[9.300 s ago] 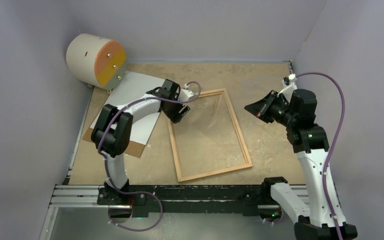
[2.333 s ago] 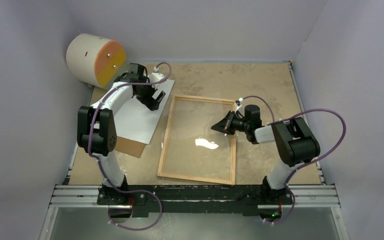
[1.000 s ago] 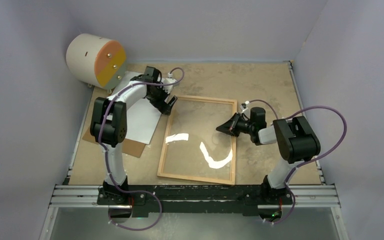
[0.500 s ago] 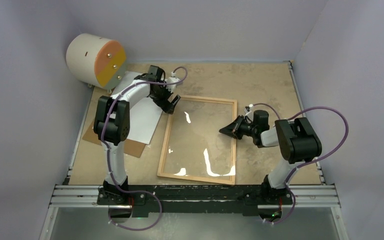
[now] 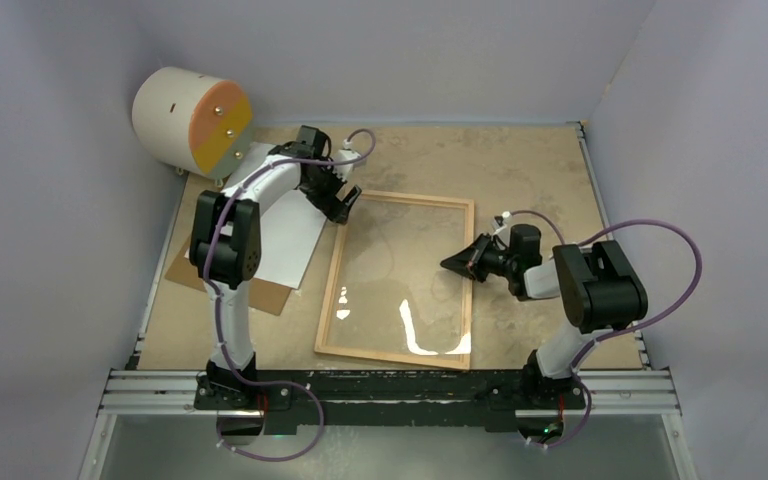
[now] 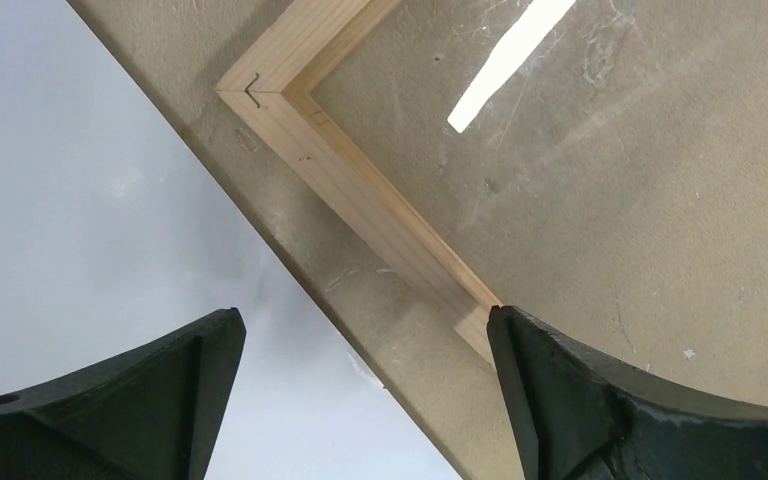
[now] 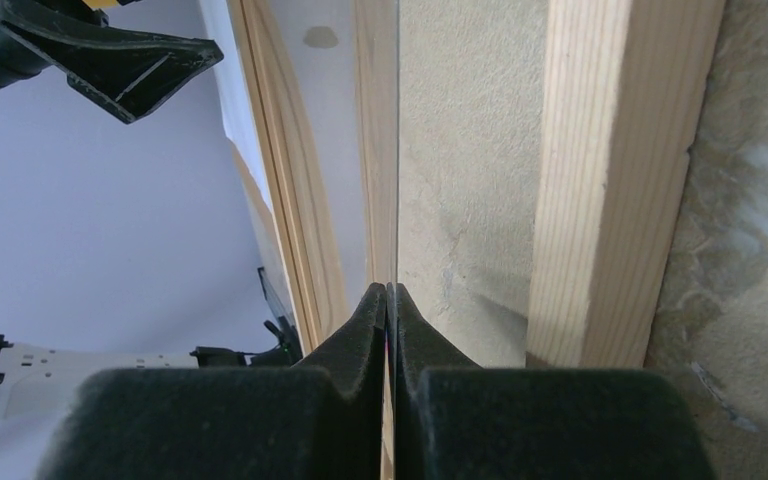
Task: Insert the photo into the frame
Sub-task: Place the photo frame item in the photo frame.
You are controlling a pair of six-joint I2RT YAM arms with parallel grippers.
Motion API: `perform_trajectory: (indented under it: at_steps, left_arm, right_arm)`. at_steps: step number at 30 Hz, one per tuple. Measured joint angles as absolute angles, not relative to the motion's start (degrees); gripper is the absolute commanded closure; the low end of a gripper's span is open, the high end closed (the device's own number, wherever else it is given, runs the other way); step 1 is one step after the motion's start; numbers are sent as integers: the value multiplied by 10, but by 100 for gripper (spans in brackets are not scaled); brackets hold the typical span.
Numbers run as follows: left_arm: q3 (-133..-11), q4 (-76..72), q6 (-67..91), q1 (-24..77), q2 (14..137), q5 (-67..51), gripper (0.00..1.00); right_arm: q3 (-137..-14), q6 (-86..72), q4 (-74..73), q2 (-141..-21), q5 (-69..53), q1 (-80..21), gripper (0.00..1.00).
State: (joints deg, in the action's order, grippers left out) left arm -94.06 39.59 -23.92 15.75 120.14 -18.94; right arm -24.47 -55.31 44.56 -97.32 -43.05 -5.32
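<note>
the frame (image 5: 390, 356) lies on the desk (image 5: 530, 170) with a clear pane in it, the photo (image 5: 282, 245) white side up on a brown backing sheet (image 5: 260, 295) at its 9 o'clock, so the loading is all to do. the left jaws gape empty over the frame's 11 o'clock corner; the right jaws are pressed together on the pane's edge by its 3 o'clock rail.

- I'm working in a robot lab test booth, not a home.
- Plain grey walls (image 5: 50, 280) box in a scuffed tabletop (image 5: 530, 170).
- My left arm (image 5: 225, 240) and right arm (image 5: 600, 290) are bolted to a metal rail (image 5: 400, 392).
</note>
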Motion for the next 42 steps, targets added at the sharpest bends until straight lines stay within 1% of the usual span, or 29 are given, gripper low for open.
perform_trajectory:
  at_steps: [5, 9, 14, 24, 32, 42]
  left_arm:
    - [-952, 409, -253, 153, 1202, -191, 0]
    - [-950, 420, -264, 131, 1202, -191, 1]
    - [-891, 398, -278, 107, 1194, -185, 1]
    - [-811, 346, -297, 134, 1145, -173, 1]
    - [-802, 335, -299, 141, 1141, -171, 2]
    - [-800, 333, -308, 142, 1140, -169, 2]
  right_arm:
    - [-227, -572, 471, -973, -430, -53, 100]
    - [-223, -585, 482, -970, -430, -53, 100]
    - [-217, -605, 501, -960, -430, -53, 100]
    - [-203, -658, 545, -940, -430, -57, 100]
    - [-196, -712, 604, -938, -425, -75, 100]
    - [-187, -726, 617, -896, -410, -86, 100]
